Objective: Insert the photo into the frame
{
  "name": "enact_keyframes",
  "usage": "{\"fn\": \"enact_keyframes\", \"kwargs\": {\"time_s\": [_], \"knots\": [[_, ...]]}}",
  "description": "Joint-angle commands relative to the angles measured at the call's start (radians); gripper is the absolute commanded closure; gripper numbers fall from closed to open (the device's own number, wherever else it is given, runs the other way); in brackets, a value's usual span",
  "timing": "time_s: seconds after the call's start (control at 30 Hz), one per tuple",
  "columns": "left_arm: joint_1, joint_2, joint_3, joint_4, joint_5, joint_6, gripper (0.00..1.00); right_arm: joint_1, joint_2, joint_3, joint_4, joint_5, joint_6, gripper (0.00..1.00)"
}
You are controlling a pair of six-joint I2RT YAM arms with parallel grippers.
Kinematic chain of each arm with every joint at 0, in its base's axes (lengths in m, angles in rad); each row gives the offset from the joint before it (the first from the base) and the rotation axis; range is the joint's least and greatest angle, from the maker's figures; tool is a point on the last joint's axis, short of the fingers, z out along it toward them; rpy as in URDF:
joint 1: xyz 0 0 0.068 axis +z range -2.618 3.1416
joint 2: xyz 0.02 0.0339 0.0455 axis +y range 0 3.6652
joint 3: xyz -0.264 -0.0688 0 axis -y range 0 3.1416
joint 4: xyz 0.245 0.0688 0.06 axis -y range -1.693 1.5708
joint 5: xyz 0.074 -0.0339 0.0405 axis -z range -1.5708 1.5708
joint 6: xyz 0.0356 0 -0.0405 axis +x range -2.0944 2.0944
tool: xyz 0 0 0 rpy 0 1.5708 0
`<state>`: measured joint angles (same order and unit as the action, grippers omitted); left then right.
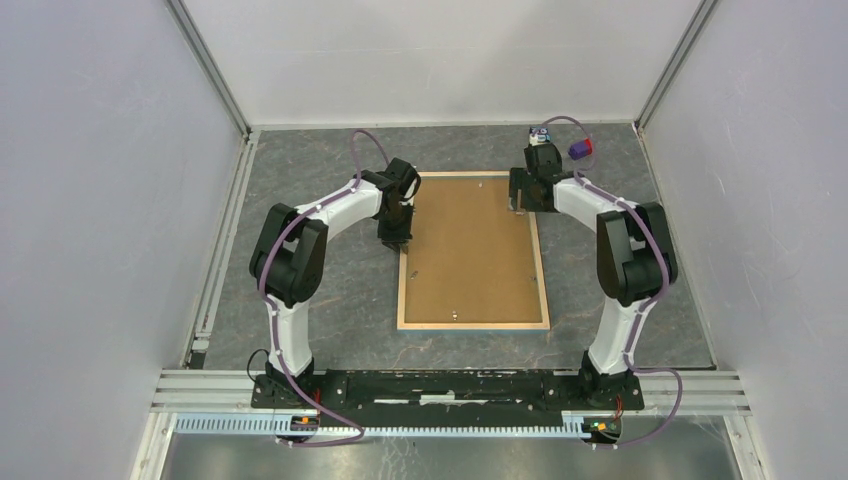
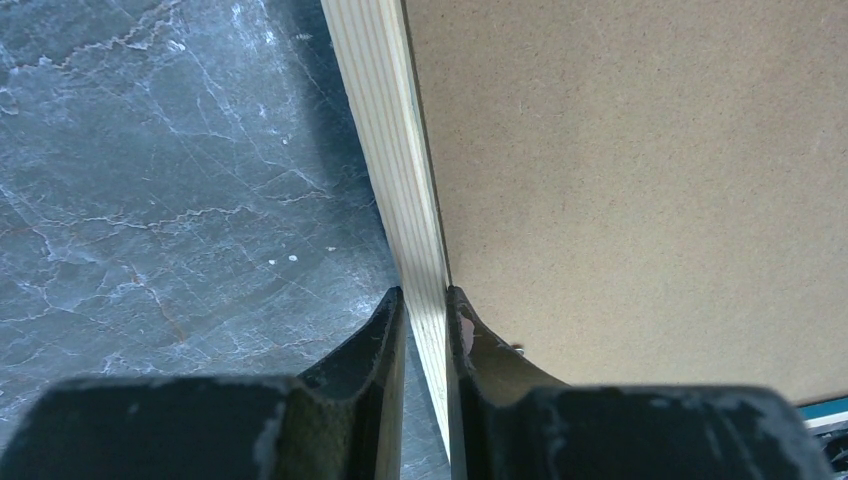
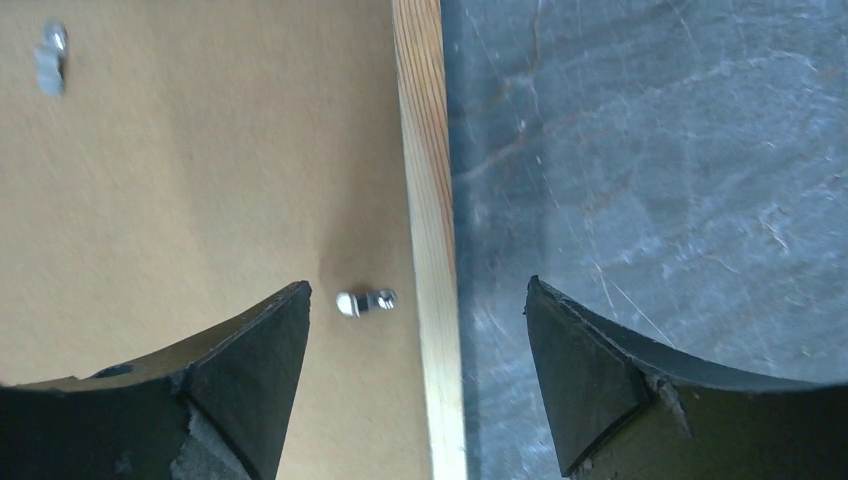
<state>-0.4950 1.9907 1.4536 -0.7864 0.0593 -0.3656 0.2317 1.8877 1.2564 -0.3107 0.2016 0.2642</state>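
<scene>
The frame [image 1: 475, 325] is seen lying back-up in the middle of the bench [image 1: 330, 290], pale wood uppermost, with the brown backing board [image 1: 470, 250] seated inside it. Its left rail, on the half nearer the bench's far edge, is pinched by the left end effector [image 2: 425, 300], the two fingers set narrow against either side of the wood. Over on the rail facing the bench's right edge, the right end effector [image 3: 418, 290] is held wide, its fingers straddling the rail without touching it, and a small metal turn clip [image 3: 365, 301] is caught just inside. The photo is not to be found in any view; whether it lies under the board cannot be told. An early step is judged to be in hand: the frame is gripped to be steadied or opened. Next, the clips are likely to need turning, so that the board can be freed and the photo laid in.
</scene>
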Motion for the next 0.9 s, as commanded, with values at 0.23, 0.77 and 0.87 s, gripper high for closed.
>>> {"fn": "enact_keyframes", "kwargs": {"time_s": [0.23,0.77,0.87], "knots": [[0.002,0.043,0.014,-0.078,-0.121,0.040,0.98,0.004,0.123,0.153,-0.141,0.123,0.264,0.20],[0.002,0.047,0.025,-0.090,-0.153,0.030,0.98,0.018,0.041,-0.004,-0.130,0.091,0.192,0.35],[0.002,0.048,0.025,-0.091,-0.158,0.030,0.98,0.017,0.040,-0.020,-0.122,0.084,0.171,0.37]]}}
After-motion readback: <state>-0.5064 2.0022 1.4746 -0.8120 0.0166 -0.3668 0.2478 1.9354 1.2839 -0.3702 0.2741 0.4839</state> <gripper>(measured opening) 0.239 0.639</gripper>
